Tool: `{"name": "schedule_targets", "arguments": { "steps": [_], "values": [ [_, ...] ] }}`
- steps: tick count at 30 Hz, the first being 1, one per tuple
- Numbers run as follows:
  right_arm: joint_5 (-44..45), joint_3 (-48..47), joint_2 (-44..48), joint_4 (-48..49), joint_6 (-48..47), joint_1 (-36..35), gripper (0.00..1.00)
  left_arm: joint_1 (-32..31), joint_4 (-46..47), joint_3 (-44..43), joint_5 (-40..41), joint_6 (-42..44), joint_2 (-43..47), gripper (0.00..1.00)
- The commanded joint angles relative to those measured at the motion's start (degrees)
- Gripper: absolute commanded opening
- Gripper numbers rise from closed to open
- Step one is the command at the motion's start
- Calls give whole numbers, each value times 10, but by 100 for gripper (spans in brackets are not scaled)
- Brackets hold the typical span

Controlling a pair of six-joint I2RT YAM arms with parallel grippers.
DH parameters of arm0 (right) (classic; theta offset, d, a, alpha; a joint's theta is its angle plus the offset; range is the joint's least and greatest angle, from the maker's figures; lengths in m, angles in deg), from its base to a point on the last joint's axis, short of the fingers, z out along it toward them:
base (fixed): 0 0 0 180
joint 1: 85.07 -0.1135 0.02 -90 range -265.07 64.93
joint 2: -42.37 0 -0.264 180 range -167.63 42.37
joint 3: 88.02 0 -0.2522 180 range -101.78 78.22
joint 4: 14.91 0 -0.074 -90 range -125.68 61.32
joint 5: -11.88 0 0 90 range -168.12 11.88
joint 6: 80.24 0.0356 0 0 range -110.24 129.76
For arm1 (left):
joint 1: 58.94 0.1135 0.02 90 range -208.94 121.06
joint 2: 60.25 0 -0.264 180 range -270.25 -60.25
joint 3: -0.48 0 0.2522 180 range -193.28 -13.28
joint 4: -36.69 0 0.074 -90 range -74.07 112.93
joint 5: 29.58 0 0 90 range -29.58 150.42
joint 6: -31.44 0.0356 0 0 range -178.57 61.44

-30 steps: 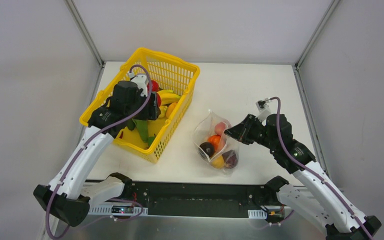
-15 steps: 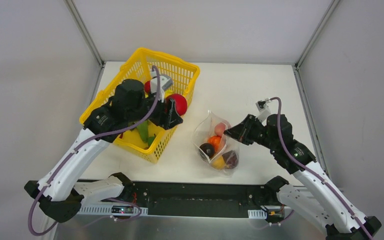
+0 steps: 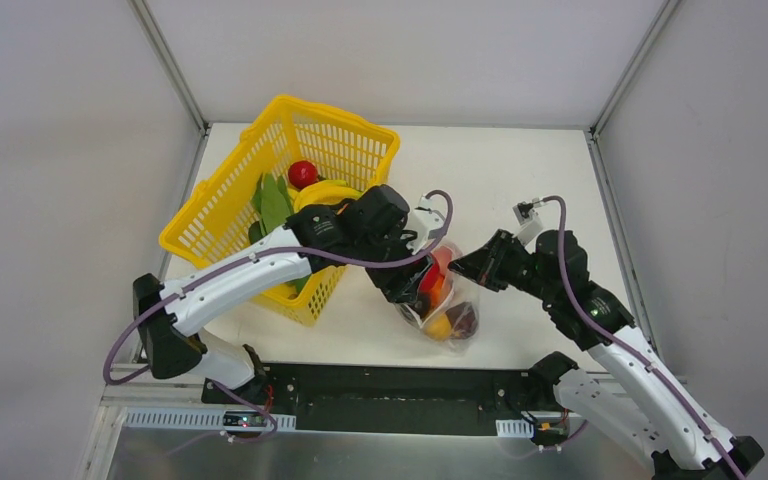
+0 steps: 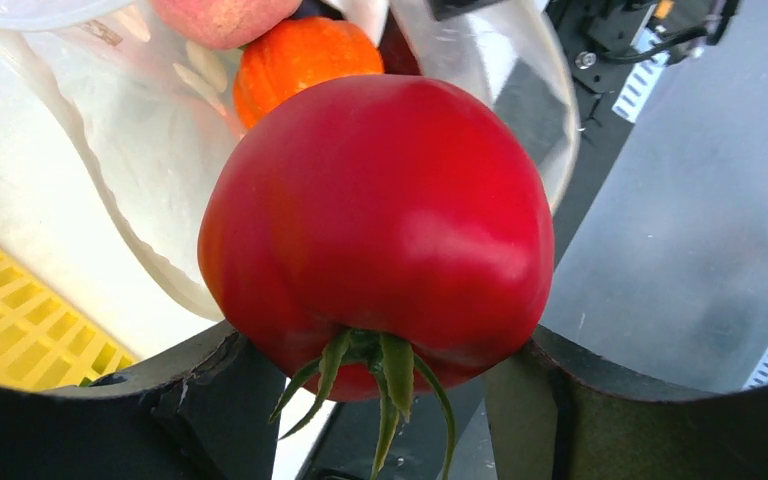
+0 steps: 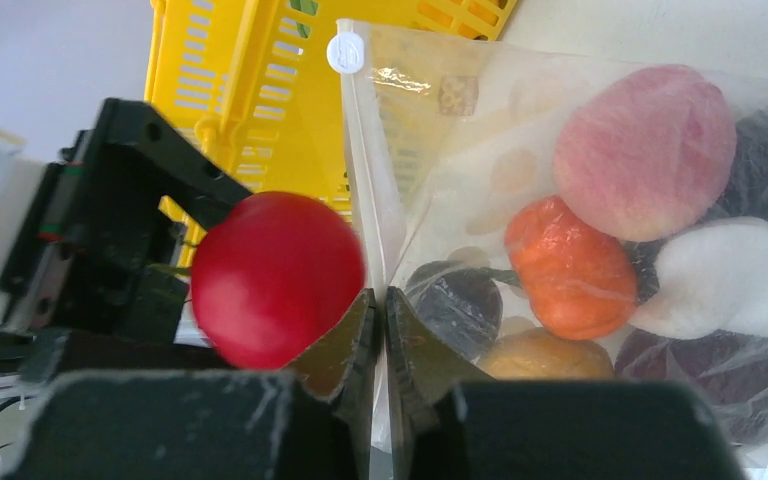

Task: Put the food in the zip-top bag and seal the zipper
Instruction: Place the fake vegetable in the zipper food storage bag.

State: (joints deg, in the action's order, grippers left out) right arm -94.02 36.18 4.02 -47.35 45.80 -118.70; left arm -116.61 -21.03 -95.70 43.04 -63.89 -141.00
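Nearest in, the right pincer (image 5: pixel 380 310) is pinched together on the bag (image 3: pixel 457 300) at its mouth edge, right on the zipper (image 5: pixel 365 190), holding that side up off the tabletop (image 3: pixel 500 170). Look inside: a pink piece (image 5: pixel 645 150), an orange one (image 5: pixel 570 265), a dark purple one (image 5: pixel 455 295) and a yellow one (image 5: pixel 530 355) are already bagged. So a good share of the loading looks done!

Just beyond, the left pincer (image 4: pixel 385 400) is clamped on a tomato (image 4: pixel 380 220), stem towards the wrist, one finger on each flank. It hangs right at the bag's mouth. From the right wrist it sits just beside the zipper strip, on the outer side, so I judge it not yet inside. The open mouth gapes straight ahead of it in the left wrist view, orange piece waiting below.

Further back, the basket (image 3: pixel 220 215) is not emptied: a red piece (image 3: pixel 303 173), long green ones (image 3: pixel 275 205) and a yellow one (image 3: pixel 325 190) lie in it.

So what is left? Drop this tomato in, fetch the remaining pieces, then press the zipper closed along its whole length. The seal is wide open now. My call: past the middle of loading, sealing not begun.
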Motion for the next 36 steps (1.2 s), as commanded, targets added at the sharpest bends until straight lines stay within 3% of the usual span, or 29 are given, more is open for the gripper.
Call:
{"name": "schedule_targets", "arguments": {
  "steps": [1, 4, 7, 13, 19, 25, 30, 36],
  "values": [
    [-10, -5, 16, 22, 7, -1, 9, -1, 1, -37, 39, -2, -23, 44],
    [-7, -6, 21, 21, 7, 0, 9, -1, -6, -48, 52, -3, -45, 53],
    [-6, -6, 21, 21, 7, 0, 9, -2, -1, -54, 56, -7, -55, 69],
    [4, 0, 25, 23, 10, 0, 10, -2, 15, -41, 53, -11, -45, 79],
    [38, 12, 42, 27, 25, -1, 9, -1, 34, -3, 162, -39, 23, 79],
    [45, 21, 51, 28, 28, -1, 9, 3, 10, 49, 290, -135, 61, 78],
    [25, 25, 53, 30, 25, 0, 9, 3, 75, 114, 279, -197, 77, 80],
    [24, 27, 68, 29, 26, -1, 9, 2, 131, 135, 273, -250, 54, 77]
  ]
}}
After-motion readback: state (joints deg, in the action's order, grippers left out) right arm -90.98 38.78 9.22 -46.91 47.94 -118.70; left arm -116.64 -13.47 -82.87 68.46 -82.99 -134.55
